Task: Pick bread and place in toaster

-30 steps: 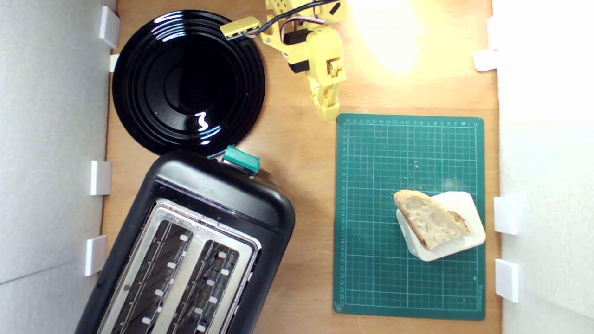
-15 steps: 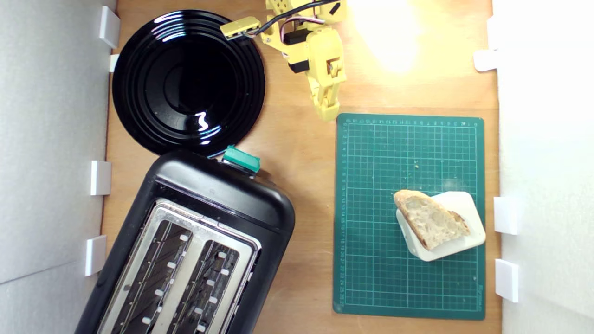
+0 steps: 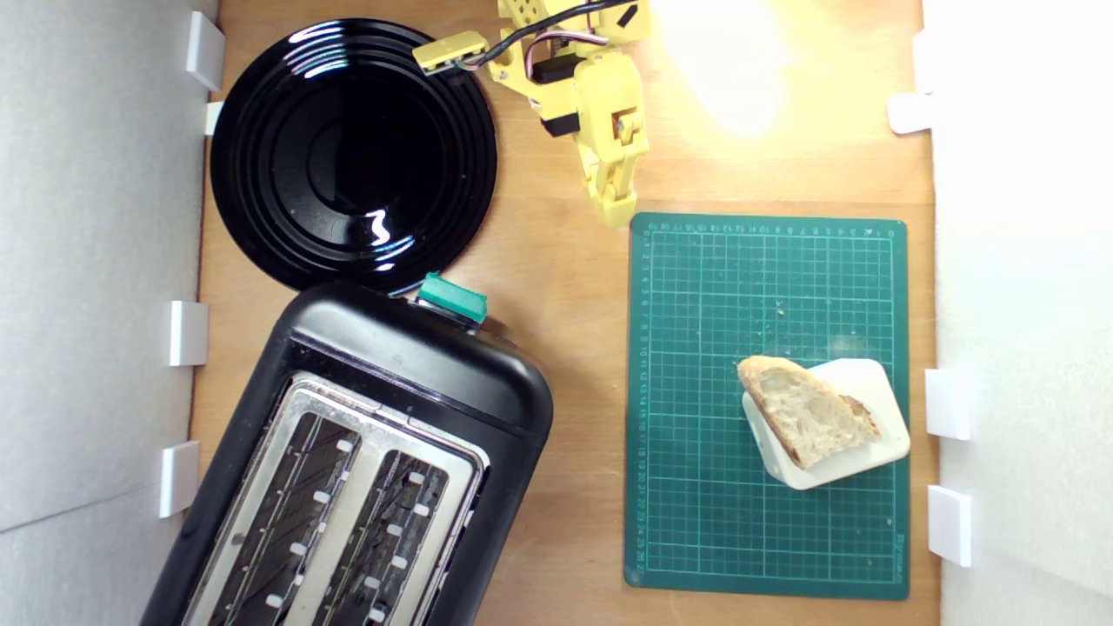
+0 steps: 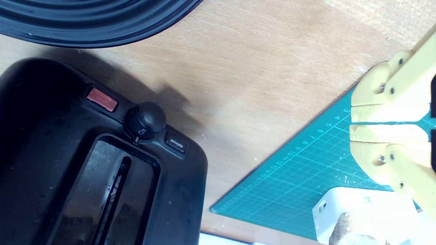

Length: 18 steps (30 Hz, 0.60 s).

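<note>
The bread [image 3: 809,415], a wedge with pale holey crumb and a tan crust, lies on a white rounded block [image 3: 861,422] on the green cutting mat [image 3: 765,296]. A bit of its crust [image 4: 342,228] shows in the wrist view. The black toaster [image 3: 365,461] with a silver two-slot top and a green lever knob [image 3: 452,297] stands at the exterior view's lower left; its front face [image 4: 102,163] fills part of the wrist view. My yellow gripper [image 3: 616,211] hangs by the mat's far corner, well away from the bread, shut and empty, the fingers [image 4: 385,114] pressed together.
A round black plate [image 3: 348,148] sits beside the arm, just beyond the toaster. White wall brackets [image 3: 948,404] line both side walls. Bare wooden table [image 3: 574,348] lies between the toaster and the mat. Glare washes out the far right of the table.
The gripper has not visibly moved. The bread, block, toaster and plate have not moved.
</note>
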{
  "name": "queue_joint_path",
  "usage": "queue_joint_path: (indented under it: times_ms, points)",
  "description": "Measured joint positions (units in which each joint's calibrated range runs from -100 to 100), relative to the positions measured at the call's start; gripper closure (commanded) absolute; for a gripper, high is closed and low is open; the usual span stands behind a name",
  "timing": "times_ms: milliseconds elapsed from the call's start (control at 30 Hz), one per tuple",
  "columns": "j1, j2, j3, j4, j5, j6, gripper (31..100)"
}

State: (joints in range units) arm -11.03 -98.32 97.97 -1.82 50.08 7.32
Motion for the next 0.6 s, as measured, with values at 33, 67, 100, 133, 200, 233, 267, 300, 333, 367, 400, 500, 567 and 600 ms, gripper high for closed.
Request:
queue_joint_path:
  times_ms: [33,67,100,133,200,233,267,300,333,367,400,500,567,600]
  points:
    - [0.0,0.0,0.0,-0.36,0.0,0.0,98.7]
    - [0.0,0.17,0.0,-1.16,0.0,0.0,98.7]
    - [0.0,0.76,0.0,-1.69,0.0,0.0,98.7]
    - [0.0,1.51,0.0,-2.13,-0.08,0.0,98.7]
    - [0.0,3.7,0.0,-2.49,-1.36,0.0,98.8]
    - [0.0,4.45,0.0,-2.49,-2.29,0.0,98.8]
    - [0.0,5.8,0.0,-2.49,-3.81,0.0,98.8]
    - [0.0,6.72,0.0,-2.49,-4.92,0.0,98.8]
    - [0.0,7.98,0.0,-2.49,-6.44,0.0,98.8]
    - [0.0,9.49,0.0,-2.49,-7.97,0.0,98.8]
    - [0.0,11.17,0.0,-2.49,-9.58,0.0,98.8]
    - [0.0,15.62,0.0,-4.0,-14.66,0.0,98.8]
    - [0.0,19.07,-0.09,-5.15,-18.31,0.0,98.8]
    - [-0.09,21.08,-0.09,-5.42,-20.42,0.0,98.8]
